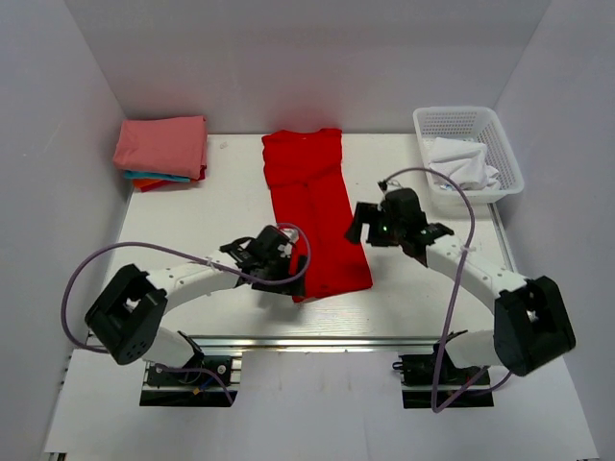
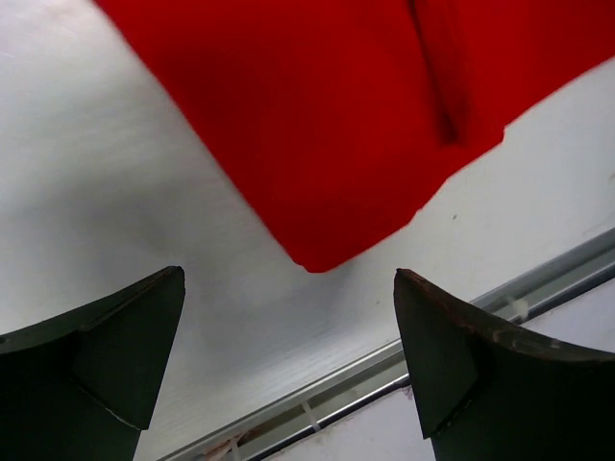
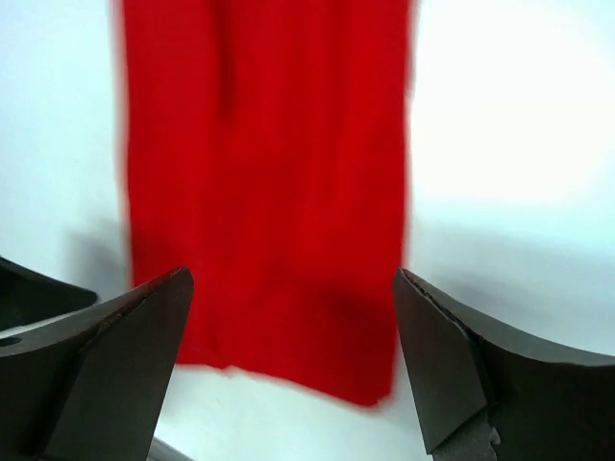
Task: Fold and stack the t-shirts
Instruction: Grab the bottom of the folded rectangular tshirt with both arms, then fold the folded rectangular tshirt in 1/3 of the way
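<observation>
- Right, table (image 1: 183, 230): white top, everything is laid on it; both arm bases are bolted at its near edge.
- red t-shirt (image 1: 312, 206): laid mid-table as a long narrow strip, sides apparently already folded in, collar end far, hem end near. The step in hand is judged to be the crosswise fold, hem carried toward collar.
- For a clean fold, both near corners should be pinched through all layers, lifted level and laid down with edges squared. A one-sided lift would likely skew the strip.
- folded stack (image 1: 161, 152): parked in the far-left corner, pink on top, teal and orange-red edges seen beneath; well apart from the red t-shirt.
- basket (image 1: 459, 111): set at the far right, white cloth (image 1: 463, 165) inside.
- left gripper (image 2: 288, 279): jaws are spread wide, nothing is held. It is kept low, just beside the strip's near-left corner, arm bent in from the left.
- right gripper (image 3: 293, 279): jaws likewise apart, empty. It is held at the strip's right edge about midway, hovering clear above the cloth.
</observation>
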You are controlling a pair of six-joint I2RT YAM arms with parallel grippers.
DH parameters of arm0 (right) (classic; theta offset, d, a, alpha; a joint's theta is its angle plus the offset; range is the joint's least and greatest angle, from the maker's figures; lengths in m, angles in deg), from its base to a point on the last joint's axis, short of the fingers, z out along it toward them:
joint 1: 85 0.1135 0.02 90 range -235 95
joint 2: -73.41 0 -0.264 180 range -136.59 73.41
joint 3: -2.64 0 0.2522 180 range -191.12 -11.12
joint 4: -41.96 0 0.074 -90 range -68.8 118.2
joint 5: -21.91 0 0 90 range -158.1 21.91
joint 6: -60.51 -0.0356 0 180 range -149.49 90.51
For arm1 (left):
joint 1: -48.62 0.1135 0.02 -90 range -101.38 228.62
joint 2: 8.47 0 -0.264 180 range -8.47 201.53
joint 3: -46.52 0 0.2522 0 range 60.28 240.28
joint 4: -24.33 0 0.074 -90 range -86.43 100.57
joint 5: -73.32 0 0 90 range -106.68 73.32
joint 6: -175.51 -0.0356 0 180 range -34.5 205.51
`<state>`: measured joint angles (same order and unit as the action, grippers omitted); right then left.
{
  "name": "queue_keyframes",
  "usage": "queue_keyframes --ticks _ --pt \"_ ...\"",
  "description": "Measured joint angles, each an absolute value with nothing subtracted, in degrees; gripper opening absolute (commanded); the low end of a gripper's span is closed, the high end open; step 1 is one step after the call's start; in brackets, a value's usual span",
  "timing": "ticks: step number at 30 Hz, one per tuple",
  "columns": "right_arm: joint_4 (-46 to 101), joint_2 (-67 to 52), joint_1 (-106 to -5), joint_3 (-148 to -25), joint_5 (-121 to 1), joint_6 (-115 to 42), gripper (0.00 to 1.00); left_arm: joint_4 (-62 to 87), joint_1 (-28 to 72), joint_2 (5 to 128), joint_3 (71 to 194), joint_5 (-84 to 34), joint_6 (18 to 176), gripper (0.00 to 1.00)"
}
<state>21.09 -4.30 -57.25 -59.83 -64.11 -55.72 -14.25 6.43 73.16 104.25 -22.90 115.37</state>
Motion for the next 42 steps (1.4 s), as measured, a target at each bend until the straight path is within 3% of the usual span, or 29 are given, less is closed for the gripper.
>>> queue_keyframes --ticks 6,10,11,14,20,21,23,24,25,26,27,28,42 --pt "17.2 5.2 -57.3 -45.8 -65.0 -56.9 0.90 -14.0 1.0 77.6 105.5 -20.9 115.9 0.79" --pt "16.4 7.2 -57.3 -43.6 -64.5 -56.4 0.90 -13.4 0.0 78.3 105.7 -18.7 116.4 0.73" --pt "16.5 7.2 -57.3 -43.6 -64.3 -56.2 0.90 -13.3 0.0 78.6 105.8 -18.1 116.6 0.65" --pt "16.7 6.0 -57.3 -43.5 -63.7 -55.7 0.87 -12.9 -0.5 79.5 106.3 -16.6 116.9 0.56" --pt "18.0 0.7 -57.3 -43.4 -61.4 -55.6 0.71 -11.7 -1.7 80.9 106.9 -15.2 117.1 0.34" --pt "18.4 -0.1 -57.3 -43.2 -60.7 -55.6 0.62 -11.5 -1.8 81.1 107.0 -15.1 117.2 0.25" --pt "19.1 -1.4 -57.2 -42.9 -59.4 -55.6 0.58 -11.2 -2.0 81.3 106.9 -14.9 117.4 0.16" --pt "19.6 -1.7 -57.2 -42.9 -58.9 -55.7 0.51 -11.0 -2.1 81.4 107.0 -14.9 117.5 0.04" --pt "20.0 -2.1 -57.2 -42.9 -58.4 -55.6 0.36 -10.8 -2.2 81.4 107.0 -14.8 117.4 0.00" --pt "20.1 -2.5 -57.2 -42.9 -58.1 -55.4 0.28 -10.7 -2.3 81.4 107.0 -14.7 117.5 0.00" --pt "20.3 -2.9 -57.2 -42.8 -57.7 -55.6 0.07 -10.6 -2.4 81.5 107.0 -14.6 117.4 0.00" --pt "20.3 -3.1 -57.2 -42.8 -57.5 -55.2 0.01 -10.5 -2.6 81.5 107.0 -14.6 117.5 0.00" --pt "15.4 4.4 -56.8 -38.5 -49.1 -55.4 0.00 -16.2 -4.6 77.1 104.2 -19.9 116.4 0.00"
